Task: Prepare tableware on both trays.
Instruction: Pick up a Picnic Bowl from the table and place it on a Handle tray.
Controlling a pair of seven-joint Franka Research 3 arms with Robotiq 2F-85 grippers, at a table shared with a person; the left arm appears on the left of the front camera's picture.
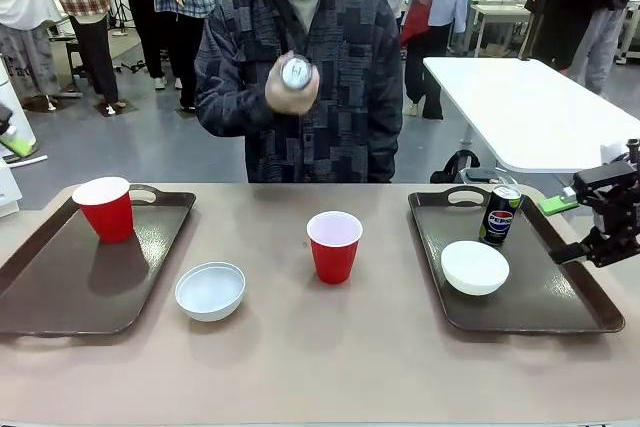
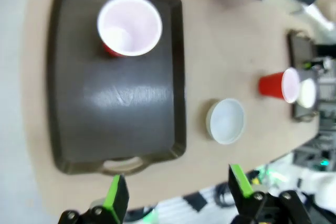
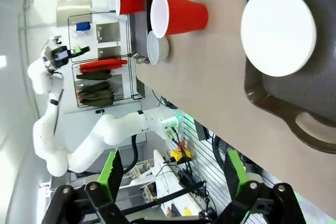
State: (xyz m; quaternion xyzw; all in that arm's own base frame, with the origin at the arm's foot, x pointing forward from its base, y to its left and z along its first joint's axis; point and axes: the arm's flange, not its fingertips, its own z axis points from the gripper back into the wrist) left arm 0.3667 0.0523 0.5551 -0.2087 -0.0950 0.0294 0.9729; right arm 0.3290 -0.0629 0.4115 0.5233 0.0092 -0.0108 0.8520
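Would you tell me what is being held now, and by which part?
The person's hand grips a can around its body; left gripper and right gripper hold nothing.

Red outside, white inside on the centre cup (image 1: 333,246); same on the second cup (image 1: 104,209) far left of it. Glossy dark brown on left tray (image 1: 70,292) and right tray (image 1: 550,312). Tan table (image 1: 340,357). Bluish white bowl (image 1: 210,290) just left of the centre cup, clean white other bowl (image 1: 474,267) right of it. Black Pepsi can (image 1: 500,215), red-white-blue roundel, further right. Behind, navy-grey patchwork check on the person's jacket (image 1: 355,97). Green pads (image 2: 115,195) on black left gripper (image 2: 177,179) and right gripper (image 3: 172,158)
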